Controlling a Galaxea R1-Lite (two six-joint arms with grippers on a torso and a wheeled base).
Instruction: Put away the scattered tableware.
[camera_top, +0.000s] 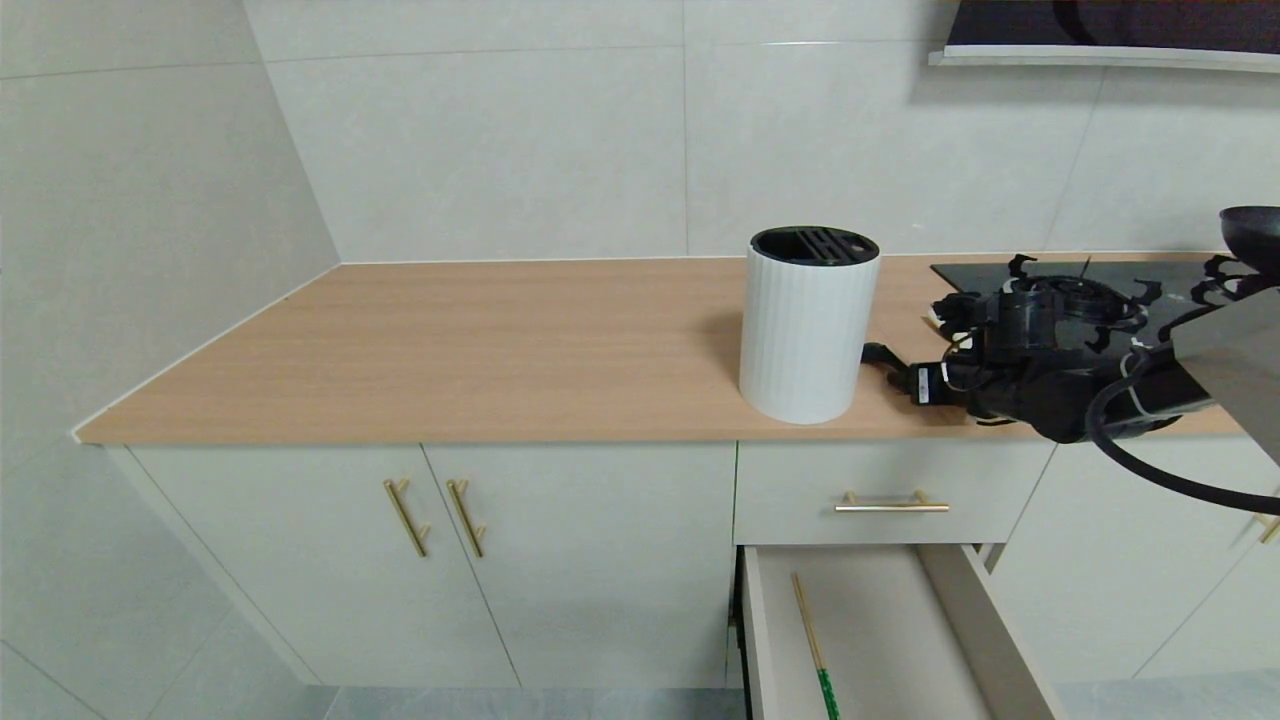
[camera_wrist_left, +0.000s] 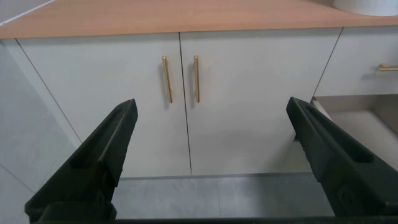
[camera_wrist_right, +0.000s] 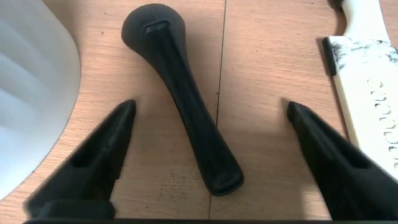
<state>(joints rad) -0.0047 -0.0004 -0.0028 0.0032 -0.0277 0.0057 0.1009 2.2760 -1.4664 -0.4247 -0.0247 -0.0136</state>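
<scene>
While the wooden countertop (camera_top: 500, 350) runs under a pale tiled wall (camera_top: 500, 130), one drawer (camera_top: 965, 610) below stands pulled out, chopsticks (camera_top: 812, 640) inside. The right gripper (camera_wrist_right: 210, 107) hovers with fingers spread wide, straddling a black handle (camera_wrist_right: 186, 118) lying flat just beside the white holder (camera_top: 808, 330); a knife (camera_wrist_right: 373, 81) lies on the far side. The left gripper (camera_wrist_left: 210, 106) gapes open before the cabinet doors (camera_wrist_left: 249, 106).

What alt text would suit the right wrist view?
The open right gripper hovers over a black utensil handle lying on the wooden countertop, one finger on each side. A white ribbed holder and a white marbled knife sit at opposite edges.
</scene>
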